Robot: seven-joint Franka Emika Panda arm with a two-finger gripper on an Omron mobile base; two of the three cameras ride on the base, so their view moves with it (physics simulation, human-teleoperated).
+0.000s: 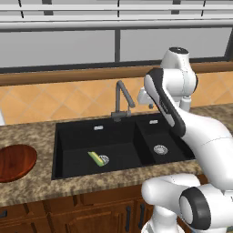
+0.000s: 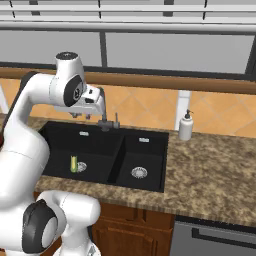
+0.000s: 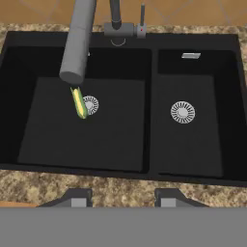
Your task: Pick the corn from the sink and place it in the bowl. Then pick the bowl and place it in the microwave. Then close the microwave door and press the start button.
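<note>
The corn point(image 1: 95, 158) lies on the floor of the sink's point(image 1: 73, 136) left basin, right beside the round drain. From the hand view the corn point(image 3: 79, 102) sits just below the faucet spout's tip. On the counter left of the sink rests the reddish-brown bowl point(image 1: 13, 163), cut off by the picture's edge. My gripper point(image 3: 123, 198) hangs open high above the sink's front rim, nothing between its fingertips point(image 3: 79, 198). From the right base view the gripper point(image 2: 82, 114) hovers near the faucet, over the left basin. The microwave and its door are out of view.
A grey angular faucet point(image 1: 120, 98) rises behind the divider, its spout point(image 3: 77, 43) reaching over the left basin. A white soap dispenser point(image 2: 185, 126) stands on the speckled stone counter point(image 2: 215, 170) right of the sink. A tiled backsplash and a window run behind.
</note>
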